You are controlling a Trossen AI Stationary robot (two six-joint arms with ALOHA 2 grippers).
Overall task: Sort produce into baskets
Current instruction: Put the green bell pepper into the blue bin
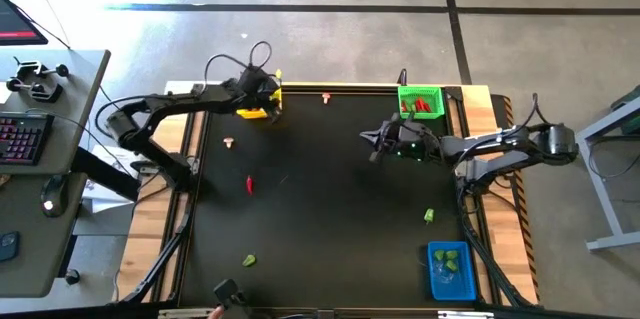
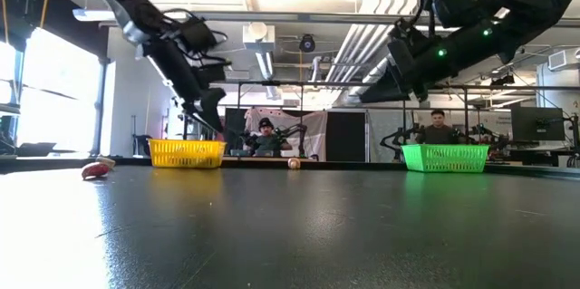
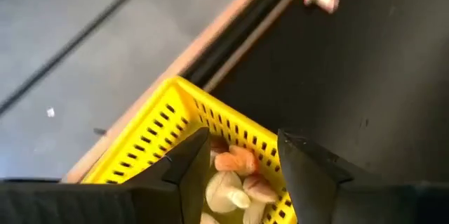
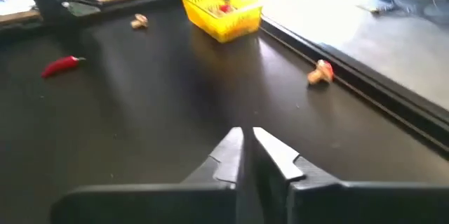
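The yellow basket (image 1: 258,111) stands at the table's far edge, left of middle, with several cream and orange pieces (image 3: 235,182) lying in it. My left gripper (image 3: 242,150) hangs open just above that basket, with nothing between its fingers. The green basket (image 1: 421,102), at the far right, contains red pieces. The blue basket (image 1: 450,269), at the near right, contains green pieces. My right gripper (image 1: 371,147) hovers shut and empty over the table, left of the green basket. Loose produce lies on the mat: a red chilli (image 1: 249,185), a cream piece (image 1: 229,142) and a green chunk (image 1: 429,216).
A red-and-cream piece (image 1: 326,98) lies by the far edge between the yellow and green baskets, and another green chunk (image 1: 248,259) lies near the front left. A raised black rim (image 1: 195,129) borders the black mat. The mat's middle (image 1: 330,209) is bare.
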